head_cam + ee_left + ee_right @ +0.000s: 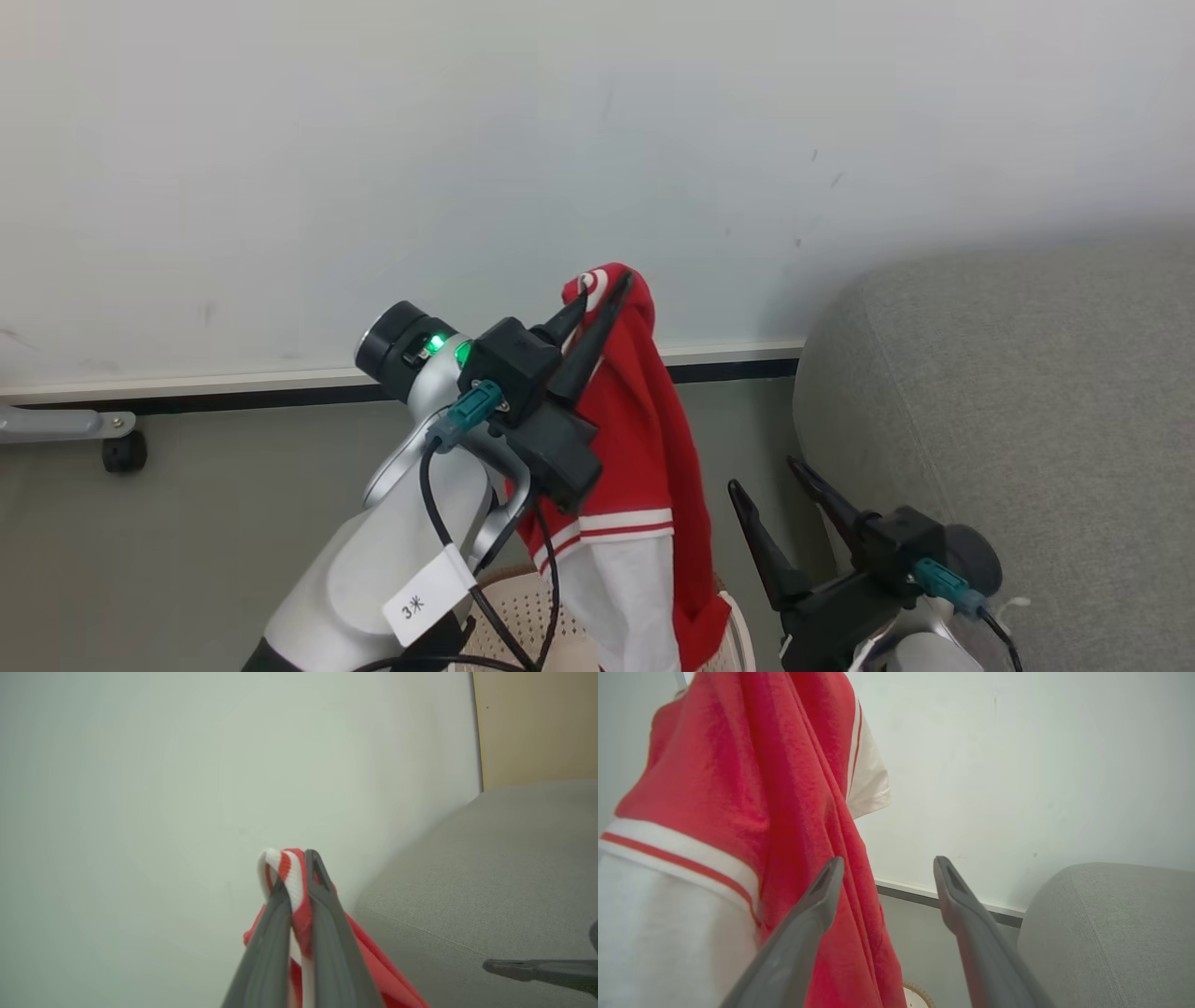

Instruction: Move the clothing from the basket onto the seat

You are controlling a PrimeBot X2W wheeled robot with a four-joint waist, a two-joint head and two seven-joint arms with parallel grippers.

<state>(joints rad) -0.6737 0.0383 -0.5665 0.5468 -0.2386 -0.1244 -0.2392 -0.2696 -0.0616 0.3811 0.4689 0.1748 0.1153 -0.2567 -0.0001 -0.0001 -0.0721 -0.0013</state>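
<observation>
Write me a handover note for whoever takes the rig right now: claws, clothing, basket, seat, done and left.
Left claw: shut on the red garment by its striped trim, held high.
Right claw: open, empty, beside the sofa.
Garment hangs over the basket, not yet on the sofa.
Done: one garment picked up.
Left: carry it right, lay it on the sofa; the basket's inside is hidden, so check it for more.

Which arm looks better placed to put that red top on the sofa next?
Left, probably. The left gripper is shut on the red garment, hanging over the basket, with the grey sofa to its right. The right gripper stands open, holding nothing, beside the sofa.
</observation>
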